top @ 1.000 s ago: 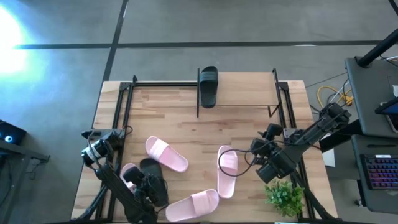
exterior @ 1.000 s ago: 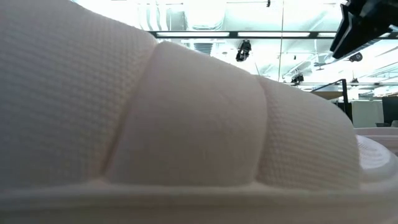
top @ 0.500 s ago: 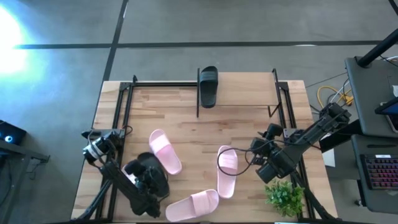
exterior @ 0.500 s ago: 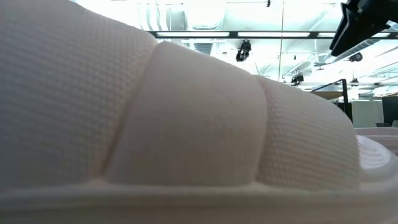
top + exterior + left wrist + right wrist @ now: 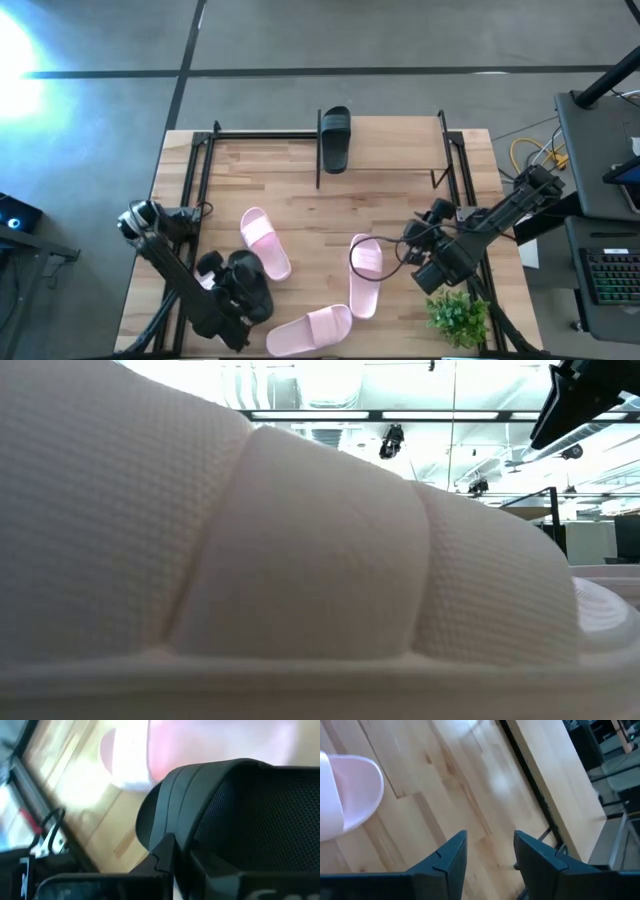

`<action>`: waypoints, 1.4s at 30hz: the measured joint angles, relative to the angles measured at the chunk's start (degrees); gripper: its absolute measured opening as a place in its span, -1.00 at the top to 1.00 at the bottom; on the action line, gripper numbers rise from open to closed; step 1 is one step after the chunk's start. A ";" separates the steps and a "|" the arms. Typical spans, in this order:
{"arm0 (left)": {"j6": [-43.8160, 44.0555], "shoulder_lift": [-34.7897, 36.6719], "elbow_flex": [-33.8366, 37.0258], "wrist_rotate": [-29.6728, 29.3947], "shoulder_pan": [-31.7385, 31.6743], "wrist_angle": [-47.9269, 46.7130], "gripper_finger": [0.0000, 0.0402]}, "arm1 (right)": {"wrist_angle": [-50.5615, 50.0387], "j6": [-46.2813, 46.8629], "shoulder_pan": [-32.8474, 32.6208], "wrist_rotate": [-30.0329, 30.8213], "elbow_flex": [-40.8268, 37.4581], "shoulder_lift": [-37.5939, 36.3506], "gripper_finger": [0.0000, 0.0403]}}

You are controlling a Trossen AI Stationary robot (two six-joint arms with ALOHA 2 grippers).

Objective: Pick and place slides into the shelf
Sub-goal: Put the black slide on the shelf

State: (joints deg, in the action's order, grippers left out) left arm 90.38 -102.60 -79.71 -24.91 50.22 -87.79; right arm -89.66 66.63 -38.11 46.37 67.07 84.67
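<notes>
Four pink slides (image 5: 265,242), two black slides (image 5: 335,139), one shelf (image 5: 200,160), one plant (image 5: 458,316).

1. A black slide (image 5: 240,815) with a textured strap fills most of the view, very close to the camera.
2. A pale pink slide (image 5: 150,755) lies beyond it on the wooden tabletop (image 5: 85,820).
3. Black metal bars (image 5: 20,785) run along the tabletop's edge.
</notes>
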 joint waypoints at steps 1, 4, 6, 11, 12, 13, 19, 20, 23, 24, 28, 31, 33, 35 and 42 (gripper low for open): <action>-1.61 1.12 -1.34 -1.11 0.00 0.09 0.99 | 0.07 1.29 0.00 0.00 0.06 -0.37 0.25; -8.40 4.72 -5.91 -4.28 -0.41 0.63 0.99 | 0.23 4.64 0.00 -0.10 0.60 -2.22 0.28; -13.12 6.72 -9.65 -7.41 -1.45 0.77 1.00 | 0.79 6.58 -0.02 -0.02 1.36 -4.23 0.31; -26.06 10.09 -19.70 -24.05 -6.50 0.81 1.00 | 6.43 7.34 -0.99 4.43 3.87 -11.93 0.42; -29.66 10.35 -21.72 -27.28 -8.10 0.82 1.00 | 7.61 7.32 -1.28 6.45 4.47 -13.65 0.44; -33.83 10.43 -23.60 -29.97 -9.96 1.25 1.00 | 8.43 7.36 -1.55 8.71 5.16 -15.28 0.46; -69.63 10.07 -27.86 -34.48 -23.50 19.42 1.00 | 9.74 2.94 -2.64 19.05 9.42 -22.14 0.53; -75.82 10.07 -27.42 -34.51 -25.72 24.67 1.00 | 9.83 1.72 -2.64 20.09 9.95 -22.73 0.53; -90.93 10.00 -25.92 -34.53 -32.03 39.20 1.00 | 11.20 -1.15 -2.64 23.93 11.17 -23.65 0.54; -94.75 9.96 -25.59 -34.46 -34.03 43.75 1.00 | 11.25 -1.61 -2.64 25.33 11.62 -23.67 0.54; -106.46 8.91 -24.93 -33.27 -41.10 57.77 1.00 | 11.16 -2.65 -2.64 29.27 13.82 -23.90 0.55; -111.48 6.78 -24.93 -28.57 -45.34 63.61 1.00 | 11.11 -4.50 -2.64 32.00 16.14 -23.94 0.57; -112.13 4.90 -24.93 -24.91 -47.96 65.88 1.00 | 11.13 -6.37 -2.64 33.04 17.69 -23.87 0.58; -112.46 2.09 -25.49 -22.17 -50.44 66.72 1.00 | 11.15 -7.73 -2.64 33.45 19.42 -23.91 0.59; -119.79 -7.90 -30.67 -18.60 -58.42 70.86 1.00 | 11.04 -11.58 -2.45 37.56 22.41 -24.54 0.62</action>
State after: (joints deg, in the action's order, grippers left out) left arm -29.41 -110.50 -110.38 -43.51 -8.21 -16.93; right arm -78.61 55.06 -40.56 83.93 89.48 60.13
